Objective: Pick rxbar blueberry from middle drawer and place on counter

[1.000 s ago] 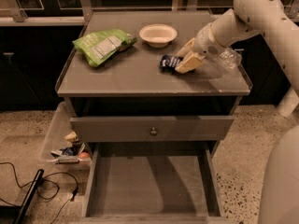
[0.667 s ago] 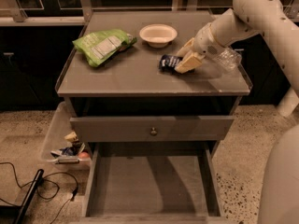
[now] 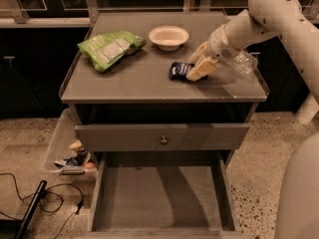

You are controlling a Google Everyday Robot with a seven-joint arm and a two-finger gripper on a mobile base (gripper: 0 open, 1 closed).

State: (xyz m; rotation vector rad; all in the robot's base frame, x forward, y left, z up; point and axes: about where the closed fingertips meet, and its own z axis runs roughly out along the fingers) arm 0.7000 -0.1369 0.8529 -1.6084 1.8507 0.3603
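The rxbar blueberry (image 3: 178,69), a small dark bar with white lettering, lies flat on the counter (image 3: 129,81) right of its middle. My gripper (image 3: 190,69) reaches in from the upper right on the white arm (image 3: 259,14). It sits low at the bar's right end, and its cream tips straddle that end. The middle drawer (image 3: 97,195) is pulled fully out below, and its grey floor is bare.
A green snack bag (image 3: 109,48) and a white bowl (image 3: 169,36) sit on the counter's back half. A clear plastic container (image 3: 242,62) sits by my wrist. A closed drawer front with a knob (image 3: 162,140) is above the open drawer. A bin of clutter (image 3: 70,161) and cables (image 3: 45,198) are on the floor at the left.
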